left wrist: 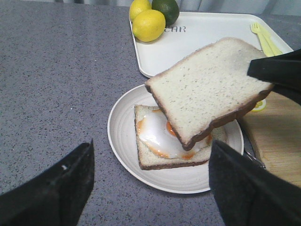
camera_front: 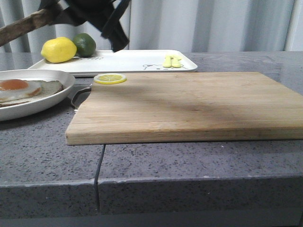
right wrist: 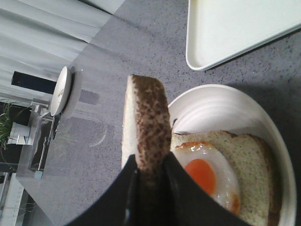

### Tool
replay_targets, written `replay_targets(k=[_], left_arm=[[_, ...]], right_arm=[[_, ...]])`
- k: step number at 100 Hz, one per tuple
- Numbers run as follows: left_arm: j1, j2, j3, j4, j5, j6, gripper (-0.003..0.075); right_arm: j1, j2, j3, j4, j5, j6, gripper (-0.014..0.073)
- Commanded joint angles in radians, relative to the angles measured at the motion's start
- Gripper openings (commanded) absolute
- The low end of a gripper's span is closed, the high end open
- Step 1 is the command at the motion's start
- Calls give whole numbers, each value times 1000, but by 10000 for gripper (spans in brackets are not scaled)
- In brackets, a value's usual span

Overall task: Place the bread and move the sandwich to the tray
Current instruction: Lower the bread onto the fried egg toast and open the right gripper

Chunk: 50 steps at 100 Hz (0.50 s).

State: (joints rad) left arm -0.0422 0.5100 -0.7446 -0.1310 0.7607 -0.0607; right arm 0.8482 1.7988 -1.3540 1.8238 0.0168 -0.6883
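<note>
1. Hovering over the sandwich (left wrist: 171, 139), the bread (left wrist: 209, 89) is clamped by its crust in my right gripper (right wrist: 149, 172).
2. The sandwich, egg uppermost, lies on the plate (left wrist: 123, 136).
3. The tray (left wrist: 207, 33) lies just beyond the plate.
4. My left gripper (left wrist: 150, 183) is spread wide, holding nothing.

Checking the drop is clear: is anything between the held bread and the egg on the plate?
Nothing: in the left wrist view the bread in the right gripper hangs over the egg with only air between.
</note>
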Motion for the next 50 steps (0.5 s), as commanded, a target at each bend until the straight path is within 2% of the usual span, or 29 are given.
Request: replay_targets(k=[1, 16, 50], left_arm=[[2, 12, -35, -12, -69, -10, 482], [2, 12, -35, -12, -69, -10, 483], [2, 12, -35, -12, -69, -10, 482]], right_arm=[[15, -31, -47, 57, -17, 21, -58], [33, -5, -53, 57, -28, 65, -58], [43, 19, -53, 57, -76, 59, -58]])
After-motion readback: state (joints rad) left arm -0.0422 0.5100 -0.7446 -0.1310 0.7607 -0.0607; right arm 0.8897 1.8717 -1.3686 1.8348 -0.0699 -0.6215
